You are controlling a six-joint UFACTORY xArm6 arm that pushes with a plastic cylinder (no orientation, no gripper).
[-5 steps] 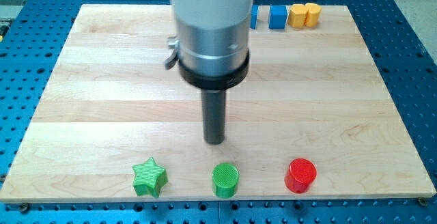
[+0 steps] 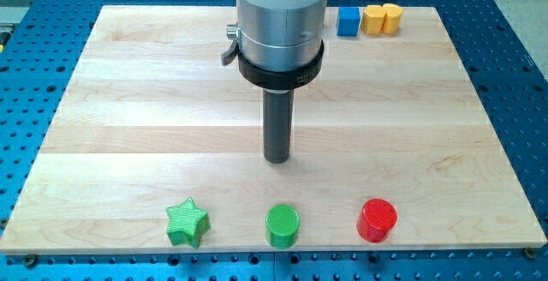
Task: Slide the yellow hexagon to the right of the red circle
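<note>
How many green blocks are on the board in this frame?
2: a green star at the view's bottom left and a green circle at bottom centre. The arm's housing could hide others near the top edge.

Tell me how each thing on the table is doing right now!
My tip: down on the board's middle, touching no block.
Yellow blocks: two side by side at the view's top right, shapes unclear, untouched.
Blue block: just left of the yellow ones.
Red circle: flat near the view's bottom edge.
Green circle: flat, left of the red circle.
Green star: flat, farthest left.
</note>
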